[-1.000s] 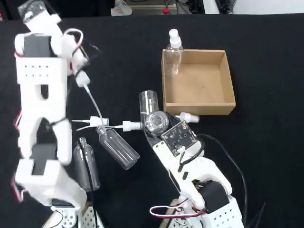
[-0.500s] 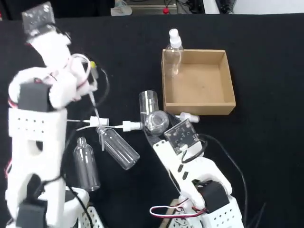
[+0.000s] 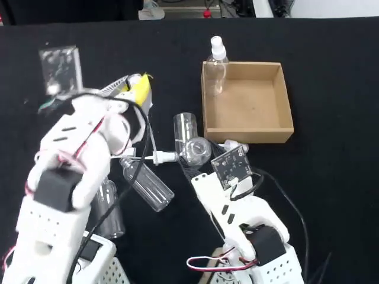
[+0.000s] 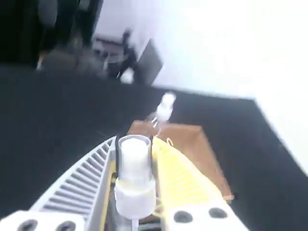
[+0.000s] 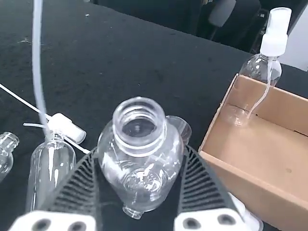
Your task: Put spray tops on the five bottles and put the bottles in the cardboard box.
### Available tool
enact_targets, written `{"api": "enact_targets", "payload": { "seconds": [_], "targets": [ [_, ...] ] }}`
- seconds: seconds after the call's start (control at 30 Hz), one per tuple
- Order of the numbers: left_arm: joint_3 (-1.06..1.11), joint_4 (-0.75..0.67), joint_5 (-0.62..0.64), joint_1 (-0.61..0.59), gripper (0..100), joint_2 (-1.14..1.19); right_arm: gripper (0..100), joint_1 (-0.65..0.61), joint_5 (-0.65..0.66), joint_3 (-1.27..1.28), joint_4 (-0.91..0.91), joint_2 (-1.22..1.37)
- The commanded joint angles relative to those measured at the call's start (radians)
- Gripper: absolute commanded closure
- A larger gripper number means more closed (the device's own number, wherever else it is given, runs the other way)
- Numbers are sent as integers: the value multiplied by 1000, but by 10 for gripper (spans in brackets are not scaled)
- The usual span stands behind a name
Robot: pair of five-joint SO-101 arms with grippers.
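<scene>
Left gripper (image 4: 134,144) is pinching a spray top (image 4: 134,175), hovering at 11 o'clock from the right gripper (image 5: 139,161), which is clamping an open bottle (image 5: 139,137) upright. Box (image 3: 249,135) is sitting at 2 o'clock from that bottle; one capped bottle (image 3: 216,68) is standing in its 11 o'clock corner. A third bottle (image 3: 148,184) is lying at the open bottle's 8 o'clock

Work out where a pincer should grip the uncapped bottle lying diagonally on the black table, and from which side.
Probably mid-body on the lying bottle, coming straight down, pincer closing across its width. It lies diagonally on the table with its long sides exposed, while its narrow neck sits close to a loose spray top.
</scene>
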Motion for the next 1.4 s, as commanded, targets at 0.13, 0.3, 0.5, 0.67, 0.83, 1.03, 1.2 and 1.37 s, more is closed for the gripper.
{"api": "enact_targets", "payload": {
  "seconds": [0.13, 0.3, 0.5, 0.67, 0.83, 1.03, 1.2, 1.37],
  "targets": [
    [77, -117, -74, 114, 966, -259, 987, 11, -8, -5, -8, -107],
    [107, -295, -221, 266, 966, -305, 987, 11, -8, -4, -8, -107],
    [177, -532, -238, 389, 970, -305, 987, 11, -8, -4, -8, -107],
    [185, -565, -238, 398, 970, -279, 987, 11, -8, -4, -8, -107],
    [186, -562, -232, 398, 970, -232, 987, 11, -8, -4, -8, -107],
    [176, -440, -238, 398, 970, -229, 987, 11, -8, -4, -8, -107],
    [176, -420, -236, 398, 970, -229, 987, 12, -8, -4, -8, -107],
    [133, -417, -238, 392, 970, -230, 987, 12, -8, -4, -8, -107]
  ]
}}
